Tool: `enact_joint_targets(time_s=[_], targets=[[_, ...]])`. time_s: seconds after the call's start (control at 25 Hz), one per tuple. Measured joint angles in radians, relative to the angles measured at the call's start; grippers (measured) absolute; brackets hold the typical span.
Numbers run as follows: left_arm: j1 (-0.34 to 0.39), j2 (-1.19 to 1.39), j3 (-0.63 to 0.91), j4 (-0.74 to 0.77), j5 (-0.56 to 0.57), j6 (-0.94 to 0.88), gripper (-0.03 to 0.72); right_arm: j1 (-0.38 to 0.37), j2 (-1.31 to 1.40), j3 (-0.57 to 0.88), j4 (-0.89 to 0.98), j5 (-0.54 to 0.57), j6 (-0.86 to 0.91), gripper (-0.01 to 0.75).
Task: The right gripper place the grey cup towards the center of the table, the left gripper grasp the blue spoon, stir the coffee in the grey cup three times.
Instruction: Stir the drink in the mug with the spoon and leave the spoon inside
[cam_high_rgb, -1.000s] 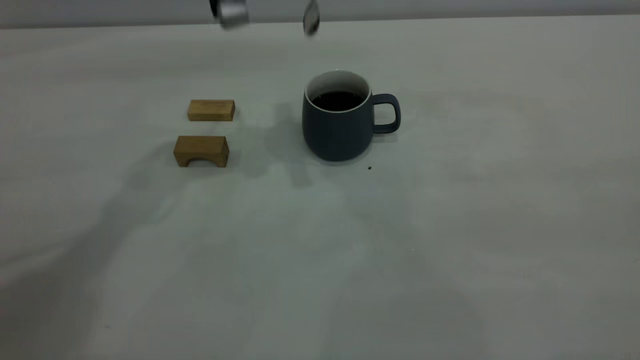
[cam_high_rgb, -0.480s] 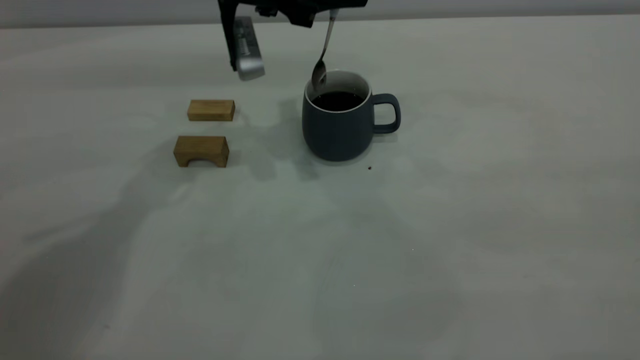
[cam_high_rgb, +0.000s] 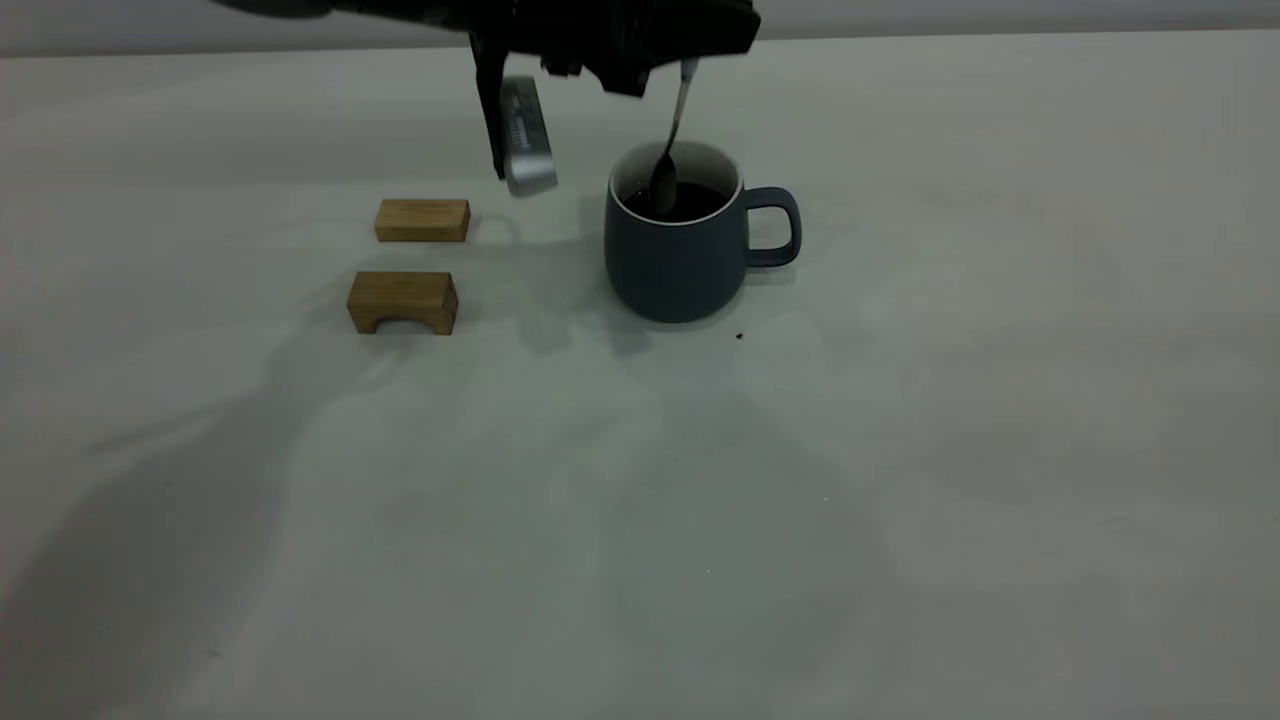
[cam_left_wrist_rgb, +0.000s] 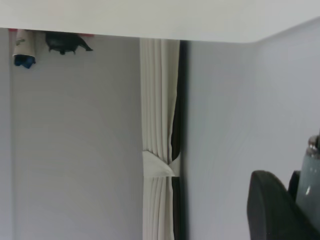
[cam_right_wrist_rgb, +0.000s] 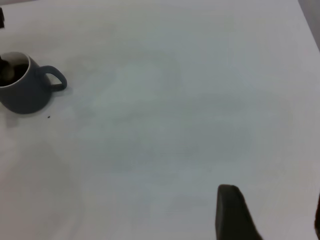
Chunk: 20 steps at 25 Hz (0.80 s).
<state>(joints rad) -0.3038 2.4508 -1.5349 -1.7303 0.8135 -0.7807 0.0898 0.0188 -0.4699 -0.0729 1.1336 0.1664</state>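
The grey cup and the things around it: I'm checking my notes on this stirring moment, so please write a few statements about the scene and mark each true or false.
1. The blue spoon hangs with its bowl inside the grey cup. True.
2. The left gripper holds the spoon from above the cup. True.
3. The cup lies tipped on its side. False: it stands upright on the table, with dark coffee in it.
4. The cup's handle points toward the two wooden blocks. False: the handle is on the side away from them.
5. The right gripper is clamped on the cup's handle. False: it is far from the cup, open and empty.
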Motion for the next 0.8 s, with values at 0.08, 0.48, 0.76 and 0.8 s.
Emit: enact_joint_targets(time_s=[0.08,0.48,0.76,0.8], targets=[[0.000,0.018,-0.001,0.000,0.016,0.000,0.105,0.000,0.000,0.000,0.000,0.001,0.000,0.429],[0.024,0.065,-0.008,0.000,-0.027,-0.001,0.105,0.000,0.000,0.000,0.000,0.001,0.000,0.429],[0.019,0.142,-0.139,0.000,-0.061,-0.001,0.105,0.000,0.000,0.000,0.000,0.002,0.000,0.429],[0.014,0.153,-0.158,0.000,-0.061,-0.001,0.105,0.000,0.000,0.000,0.000,0.002,0.000,0.429]])
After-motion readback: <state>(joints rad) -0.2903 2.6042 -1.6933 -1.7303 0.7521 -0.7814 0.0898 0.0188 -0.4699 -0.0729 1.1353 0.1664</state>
